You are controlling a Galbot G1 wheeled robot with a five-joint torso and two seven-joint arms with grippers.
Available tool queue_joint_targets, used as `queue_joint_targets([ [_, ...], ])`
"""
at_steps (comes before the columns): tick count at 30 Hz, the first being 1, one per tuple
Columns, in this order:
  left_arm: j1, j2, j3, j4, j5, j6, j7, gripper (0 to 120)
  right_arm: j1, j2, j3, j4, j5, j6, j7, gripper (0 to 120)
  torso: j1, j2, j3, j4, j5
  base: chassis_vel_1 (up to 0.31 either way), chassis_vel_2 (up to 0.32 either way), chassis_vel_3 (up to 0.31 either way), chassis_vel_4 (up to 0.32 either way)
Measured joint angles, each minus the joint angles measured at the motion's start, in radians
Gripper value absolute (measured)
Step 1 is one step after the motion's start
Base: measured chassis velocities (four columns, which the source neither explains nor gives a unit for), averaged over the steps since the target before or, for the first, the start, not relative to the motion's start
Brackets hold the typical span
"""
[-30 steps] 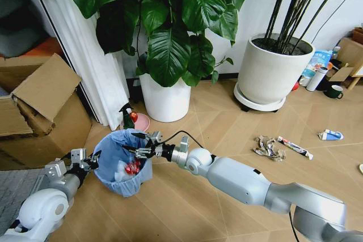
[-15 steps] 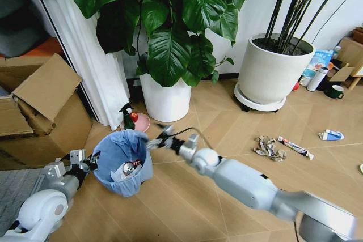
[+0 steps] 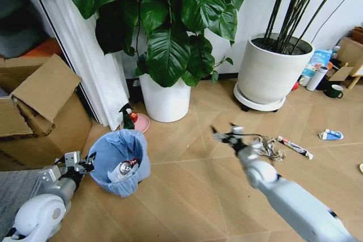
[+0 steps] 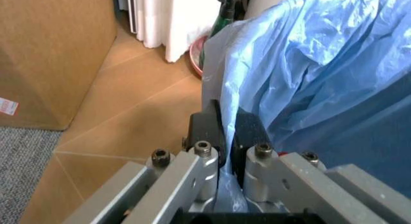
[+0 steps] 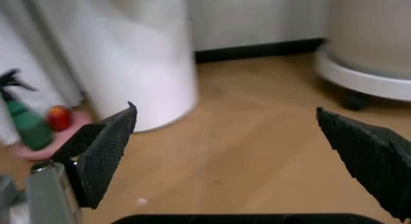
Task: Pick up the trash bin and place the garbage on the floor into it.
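Note:
The trash bin (image 3: 120,162), dark with a crinkly blue bag (image 4: 308,65), stands on the floor (image 3: 187,196) at the lower left. My left gripper (image 3: 85,164) (image 4: 224,132) is shut on its rim. Red and white litter (image 3: 127,167) lies inside the bin. My right gripper (image 3: 227,135) (image 5: 237,151) hangs open and empty over the floor, just left of a crumpled grey-brown wrapper (image 3: 266,147). Beyond the wrapper lie a thin tube (image 3: 295,147), a blue-white carton (image 3: 330,135) and a white lid (image 3: 361,168).
Cardboard boxes (image 3: 39,106) stand at the left. A white plant pot (image 3: 165,100) (image 5: 147,65) and a larger pot (image 3: 271,75) stand at the back. A green spray bottle (image 3: 126,118) (image 5: 26,123) sits on a pink dish behind the bin. A mug (image 3: 334,91) is far right.
My right arm has swung from over the bin to the right, toward the crumpled wrapper. The red litter has settled lower in the bin. The left gripper keeps its hold.

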Motion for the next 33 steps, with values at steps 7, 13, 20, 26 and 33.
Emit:
queue_joint_targets([
  [7,-0.001,-0.009,-0.004,-0.006,0.004,-0.001,-0.001,0,-0.188,0.029,0.214,0.034,-0.035,0.007,-0.048,100,0.0,0.0,0.0,-0.0003,-0.0005,0.0,0.0,0.0,0.0],
  [13,-0.001,-0.016,-0.003,-0.011,0.008,-0.001,-0.004,0,-0.272,0.055,0.289,0.056,-0.035,0.024,-0.074,100,0.0,0.0,0.0,0.0,-0.0011,0.0,0.0,0.0,0.0],
  [20,0.002,-0.018,-0.005,-0.02,0.009,-0.001,-0.006,0,-0.309,0.073,0.317,0.057,-0.035,0.035,-0.093,100,0.0,0.0,0.0,0.0,-0.0011,0.0,0.0,0.0,0.0],
  [26,0.008,-0.02,-0.006,-0.025,0.012,-0.001,-0.006,0,-0.321,0.076,0.321,0.064,-0.033,0.038,-0.1,100,0.0,0.0,0.0,0.0003,-0.0011,-0.034,-0.037,0.051,0.031],
  [33,0.017,-0.026,-0.006,-0.033,0.018,-0.002,-0.006,0,-0.331,0.077,0.326,0.069,-0.024,0.04,-0.105,100,0.0,0.0,0.0,-0.0002,-0.0012,-0.103,-0.07,0.094,0.063],
])
